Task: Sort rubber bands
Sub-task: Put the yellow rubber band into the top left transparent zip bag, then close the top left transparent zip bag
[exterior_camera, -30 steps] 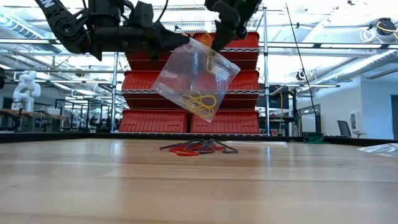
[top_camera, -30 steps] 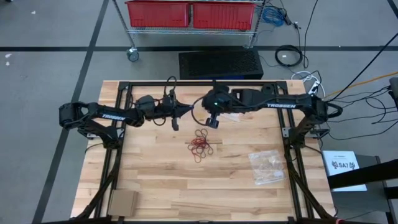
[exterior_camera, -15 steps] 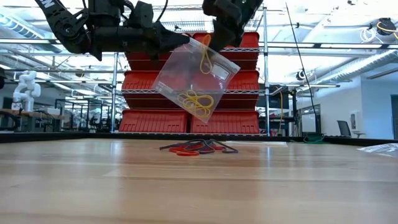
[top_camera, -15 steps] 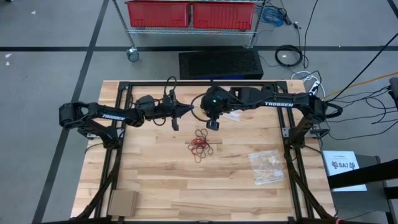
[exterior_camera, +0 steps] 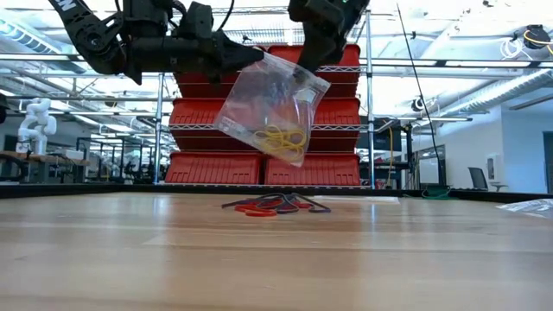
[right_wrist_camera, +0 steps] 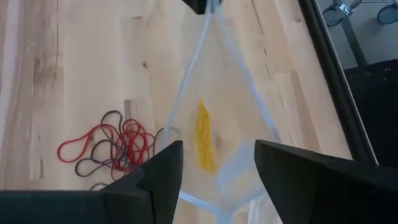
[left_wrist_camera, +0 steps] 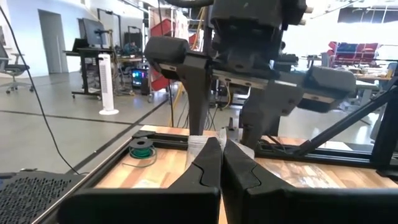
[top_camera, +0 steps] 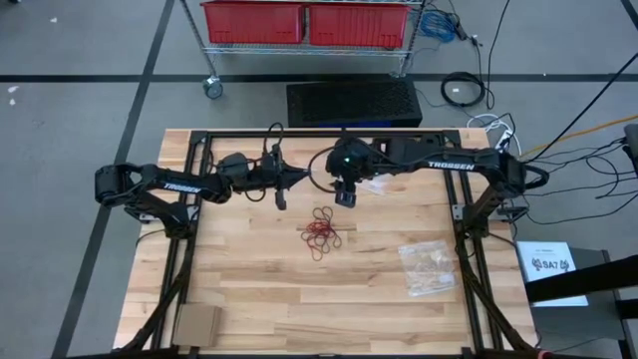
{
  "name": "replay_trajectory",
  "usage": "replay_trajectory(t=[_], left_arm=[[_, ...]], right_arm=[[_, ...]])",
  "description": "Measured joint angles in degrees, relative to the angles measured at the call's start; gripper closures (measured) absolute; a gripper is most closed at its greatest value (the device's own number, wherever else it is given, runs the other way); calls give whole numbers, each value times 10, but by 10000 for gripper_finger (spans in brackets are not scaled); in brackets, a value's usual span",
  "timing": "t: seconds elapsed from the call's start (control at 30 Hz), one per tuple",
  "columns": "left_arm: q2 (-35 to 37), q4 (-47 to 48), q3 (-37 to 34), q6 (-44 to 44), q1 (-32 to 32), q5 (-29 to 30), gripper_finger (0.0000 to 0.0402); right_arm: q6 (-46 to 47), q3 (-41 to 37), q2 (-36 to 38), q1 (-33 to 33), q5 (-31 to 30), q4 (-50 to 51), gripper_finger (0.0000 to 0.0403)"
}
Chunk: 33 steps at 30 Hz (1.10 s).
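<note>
A clear plastic bag (exterior_camera: 268,104) hangs high over the table's far middle, with yellow rubber bands (exterior_camera: 278,138) heaped in its lower corner. My left gripper (exterior_camera: 257,52) is shut on the bag's top. My right gripper (exterior_camera: 315,56) stands open right above the bag's mouth. In the right wrist view its two fingers stand on either side of the open mouth (right_wrist_camera: 217,149), with the yellow bands (right_wrist_camera: 204,135) below them. A loose pile of red and dark rubber bands (top_camera: 322,232) lies on the wood under the bag. My left gripper pinches the bag's top edge at its upper corner (exterior_camera: 262,54) between its two shut fingers, which lie level and point toward the table's right edge. The bag hangs tilted below them, clear of the table. My right gripper: I cannot tell whether its fingertips touch the bag's rim.
A second clear bag (top_camera: 429,264) with tan bands lies flat near the table's right edge. A brown cardboard piece (top_camera: 196,324) lies at the near left corner. A black frame (top_camera: 199,140) runs around the tabletop. Red bins (exterior_camera: 259,112) stand on a rack behind the table.
My right gripper has opened over the bag's mouth. The yellow band that hung from its fingers inside the bag's top has dropped down to the other yellow bands. The bag's free top corner has risen a little. My left gripper has kept its hold.
</note>
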<state>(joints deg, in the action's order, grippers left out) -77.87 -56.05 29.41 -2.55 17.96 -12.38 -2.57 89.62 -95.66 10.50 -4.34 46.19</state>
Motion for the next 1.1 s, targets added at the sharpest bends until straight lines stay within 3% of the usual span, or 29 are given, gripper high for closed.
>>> replay_trajectory(t=[0.5,0.6,0.7,0.83,1.1], left_arm=[[1,19,0,14,21,1,401],[1,59,0,16,38,4,401],[1,94,0,34,52,7,401],[1,126,0,49,71,8,401],[11,232,13,82,84,9,401]], right_arm=[[-17,0,68,0,-6,21,221],[-30,0,72,0,-12,53,246],[-32,-10,72,0,-17,63,298],[-39,-64,71,3,9,48,387],[-26,-260,70,10,103,-175,401]])
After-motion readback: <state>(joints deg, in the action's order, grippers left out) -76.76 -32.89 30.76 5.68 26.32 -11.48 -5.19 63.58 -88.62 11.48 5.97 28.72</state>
